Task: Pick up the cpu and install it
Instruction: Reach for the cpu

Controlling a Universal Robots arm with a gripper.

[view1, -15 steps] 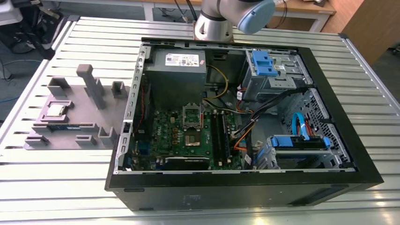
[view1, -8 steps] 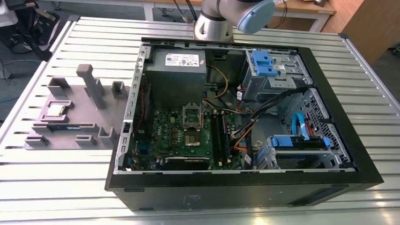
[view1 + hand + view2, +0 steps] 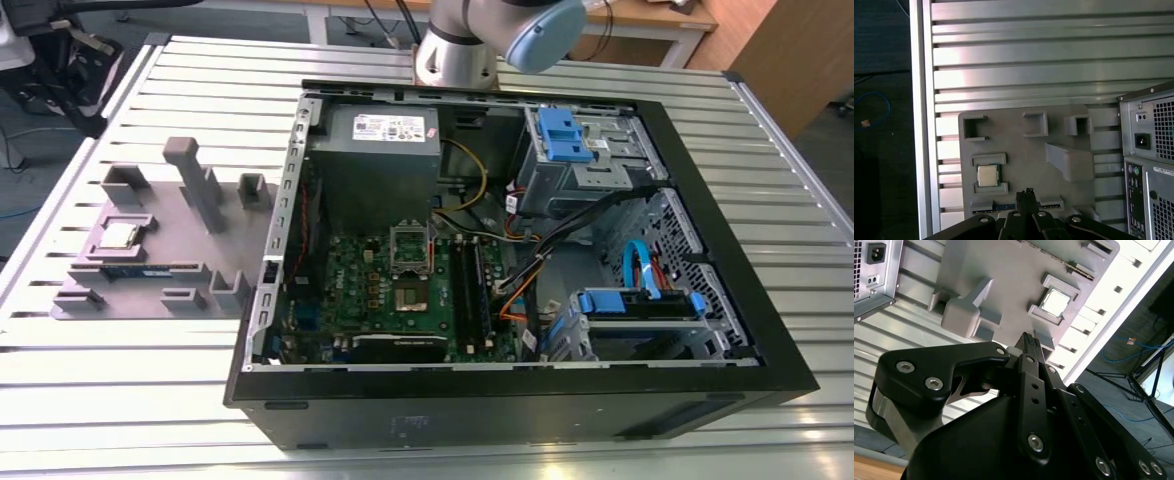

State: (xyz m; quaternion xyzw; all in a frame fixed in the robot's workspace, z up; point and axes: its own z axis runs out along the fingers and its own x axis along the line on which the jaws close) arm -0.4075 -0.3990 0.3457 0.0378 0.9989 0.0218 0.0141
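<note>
cpu sits in its recess on the grey fixture tray, untouched, ahead of the gripper and apart from it | gripper tips pressed together, gripping nothing | memory stick on the same tray, nearer the tips than the cpu | open PC case beside the tray, farther off

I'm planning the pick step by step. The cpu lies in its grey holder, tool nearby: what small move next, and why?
Probably shift the tool across until it is centred over the cpu. In the first wrist view its shut tips line up beside the cpu, not over it, and the cpu lies untouched in the grey holder.
</note>
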